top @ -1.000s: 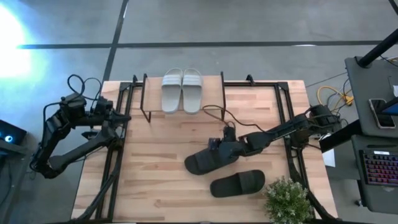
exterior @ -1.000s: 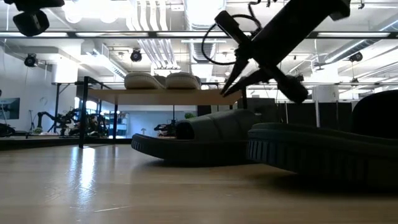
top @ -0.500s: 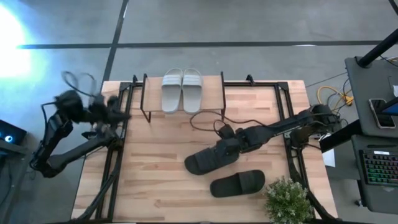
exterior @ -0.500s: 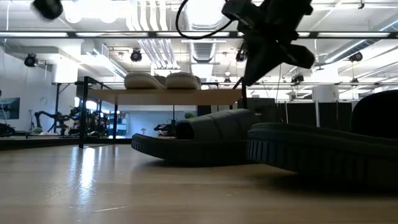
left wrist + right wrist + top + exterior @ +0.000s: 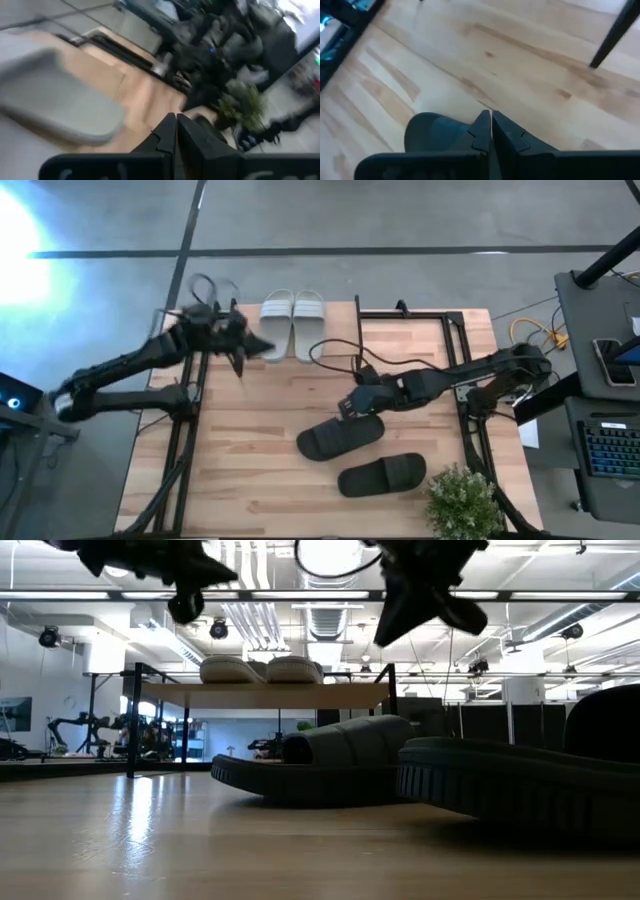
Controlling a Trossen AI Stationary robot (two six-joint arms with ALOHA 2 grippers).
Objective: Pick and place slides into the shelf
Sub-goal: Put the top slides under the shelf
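In the high view the left arm stretches from the left edge up toward the upper middle, its left gripper (image 5: 262, 348) hanging just left of the grey slides (image 5: 293, 325), over the left end of the shelf (image 5: 340, 330). Its own wrist view shows the fingers (image 5: 167, 132) pressed together with nothing between them, a grey slide (image 5: 60, 107) blurred beside them.

The right arm reaches in from the right edge, elbow bent near the table's right side, forearm pointing left toward the middle. The right gripper (image 5: 350, 406) hovers just above the upper black slide (image 5: 338, 438), which lies tilted in the lower middle of the table (image 5: 250, 470). Its fingers (image 5: 482, 131) are closed against each other and empty, with the dark slide (image 5: 437, 132) below them.

The grey pair sits side by side on the shelf top at the upper middle of the frame. The second black slide (image 5: 382, 475) lies flat lower right of the first, apart from it, near a small plant (image 5: 462, 500) at the table's lower right corner.

In the low view both grippers hang high, above the shelf (image 5: 260, 695), the black slides (image 5: 330, 765) resting on the table in front.
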